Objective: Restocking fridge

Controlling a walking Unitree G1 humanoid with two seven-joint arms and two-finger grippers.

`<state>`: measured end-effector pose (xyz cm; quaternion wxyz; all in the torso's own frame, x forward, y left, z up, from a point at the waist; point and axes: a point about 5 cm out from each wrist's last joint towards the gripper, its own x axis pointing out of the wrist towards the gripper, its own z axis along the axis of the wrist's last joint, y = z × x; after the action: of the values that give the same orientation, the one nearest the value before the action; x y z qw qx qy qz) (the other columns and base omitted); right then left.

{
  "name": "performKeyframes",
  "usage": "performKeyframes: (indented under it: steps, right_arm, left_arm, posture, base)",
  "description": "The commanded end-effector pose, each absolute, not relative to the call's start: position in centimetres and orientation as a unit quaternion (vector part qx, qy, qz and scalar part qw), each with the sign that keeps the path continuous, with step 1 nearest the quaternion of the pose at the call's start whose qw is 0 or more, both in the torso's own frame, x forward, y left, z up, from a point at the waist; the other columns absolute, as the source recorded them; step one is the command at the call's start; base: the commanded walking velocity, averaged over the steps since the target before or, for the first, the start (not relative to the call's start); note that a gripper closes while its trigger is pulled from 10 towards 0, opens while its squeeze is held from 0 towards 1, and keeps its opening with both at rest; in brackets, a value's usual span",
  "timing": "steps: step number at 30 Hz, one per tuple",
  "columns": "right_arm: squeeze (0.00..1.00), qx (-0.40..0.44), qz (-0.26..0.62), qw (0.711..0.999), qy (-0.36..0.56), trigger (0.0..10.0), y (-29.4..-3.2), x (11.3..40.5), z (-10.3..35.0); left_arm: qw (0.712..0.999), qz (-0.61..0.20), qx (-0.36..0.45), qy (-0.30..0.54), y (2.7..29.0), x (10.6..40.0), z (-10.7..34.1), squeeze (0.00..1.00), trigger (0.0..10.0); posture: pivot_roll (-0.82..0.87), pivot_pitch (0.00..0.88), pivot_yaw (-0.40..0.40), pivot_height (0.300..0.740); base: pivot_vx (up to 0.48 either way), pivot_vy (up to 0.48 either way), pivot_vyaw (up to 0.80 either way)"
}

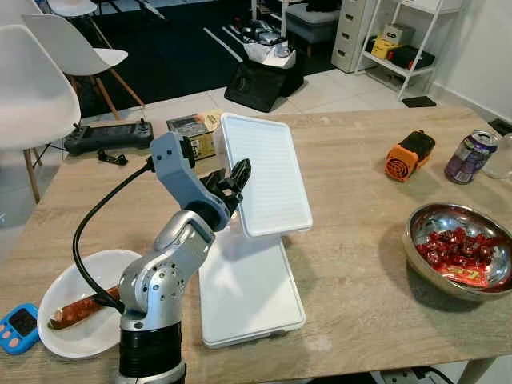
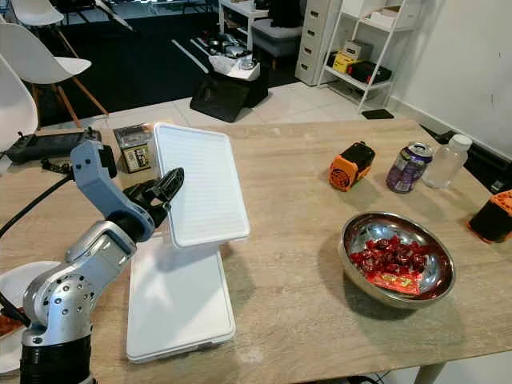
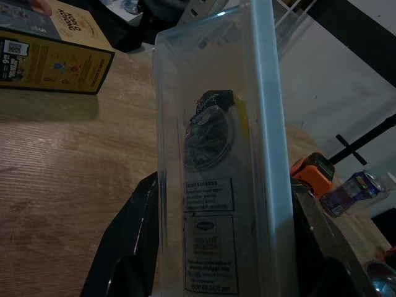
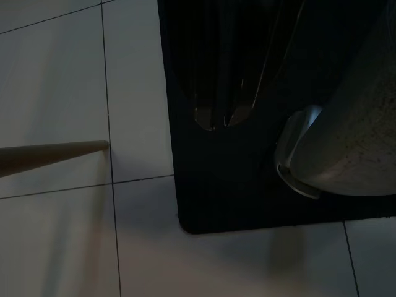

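Note:
My left gripper [image 1: 238, 178] is shut on the edge of a translucent rectangular container with its white lid [image 1: 268, 172] on, holding it tilted up above the table. Directly under it lies another closed container with a white lid, flat on the wooden table [image 1: 360, 208]. In the left wrist view the translucent container [image 3: 216, 154] stands between the two black fingers [image 3: 133, 247], with printed labels seen through it. My right gripper [image 4: 221, 117] hangs idle over the tiled floor, its fingers together.
A steel bowl [image 1: 412, 256] of red wrapped items sits at the right. Behind it are an orange device [image 1: 408, 154], a drink can [image 1: 470, 156] and a bottle [image 2: 446, 160]. A white plate [image 1: 96, 272] with a sausage, a blue timer [image 1: 18, 326] and a box [image 1: 196, 132] lie left.

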<state>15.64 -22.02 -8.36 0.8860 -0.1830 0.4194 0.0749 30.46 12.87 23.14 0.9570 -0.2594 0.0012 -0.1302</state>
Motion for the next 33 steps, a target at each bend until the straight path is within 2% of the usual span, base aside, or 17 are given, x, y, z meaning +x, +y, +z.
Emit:
performKeyframes:
  steps: [1,11,33]
  right_arm:
    - [0.0,-0.18,0.069,0.881,0.433,10.0,-22.16,15.04,-8.64]
    - [0.0,-0.18,0.067,0.88,0.435,10.0,-22.3,14.99,-8.65]
    - [0.0,-0.174,0.064,0.877,0.442,10.0,-22.28,14.65,-8.81]
  left_arm:
    - [0.959,-0.122,-0.256,0.004,12.8,30.56,22.82,0.0,10.0]
    - [0.959,-0.122,-0.256,0.004,12.78,30.59,22.82,0.0,10.0]
    - [0.958,-0.128,-0.256,-0.001,12.62,30.75,23.13,0.0,10.0]
  posture:
    - [-0.04,0.091,-0.018,0.74]
    - [-0.04,0.088,-0.019,0.74]
    - [-0.04,0.095,-0.018,0.74]
  base:
    - [0.0,0.0,0.0]
    - [0.0,0.0,0.0]
    - [0.0,0.0,-0.75]
